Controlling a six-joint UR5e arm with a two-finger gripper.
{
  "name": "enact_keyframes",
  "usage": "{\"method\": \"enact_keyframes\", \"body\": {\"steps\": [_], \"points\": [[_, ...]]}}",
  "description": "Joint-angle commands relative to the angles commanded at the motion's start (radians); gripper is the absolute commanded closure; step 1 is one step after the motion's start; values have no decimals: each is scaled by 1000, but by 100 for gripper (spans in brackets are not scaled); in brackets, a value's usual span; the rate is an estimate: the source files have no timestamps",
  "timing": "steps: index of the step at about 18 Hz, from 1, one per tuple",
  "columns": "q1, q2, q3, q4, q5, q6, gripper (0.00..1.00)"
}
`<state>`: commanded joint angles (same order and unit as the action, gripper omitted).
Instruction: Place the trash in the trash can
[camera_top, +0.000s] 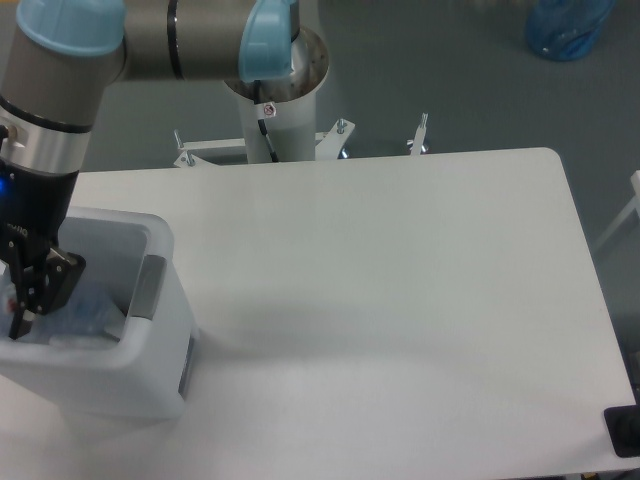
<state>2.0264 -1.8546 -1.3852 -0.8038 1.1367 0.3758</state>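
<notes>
The trash can (150, 375), a large white bin with a grey panel (147, 288) on its right rim, stands at the table's left front. Inside it, low down, lies a crushed clear bottle (92, 312) showing pale blue. My gripper (40, 292) hangs over the bin's left part, reaching down past the rim. Its dark fingers (66, 275) are spread and open, and the bottle is still at them, showing on both sides. The arm hides the left side of the bin's inside.
The white table (400, 300) stretches right of the bin. The arm's base column (272, 95) stands behind the far edge. A blue bag (568, 28) lies on the floor at top right, and a black object (624, 432) sits at the front right corner.
</notes>
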Motion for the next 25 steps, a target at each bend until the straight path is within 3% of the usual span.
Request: {"method": "enact_keyframes", "body": {"steps": [1, 7, 13, 19, 21, 25], "points": [[5, 0, 0, 0, 0, -2, 0], [41, 11, 8, 0, 0, 5, 0], [194, 40, 26, 0, 40, 20, 0], [307, 41, 25, -14, 155, 280, 0], [310, 52, 15, -46, 268, 356, 0], [305, 77, 29, -211, 418, 556, 0]]}}
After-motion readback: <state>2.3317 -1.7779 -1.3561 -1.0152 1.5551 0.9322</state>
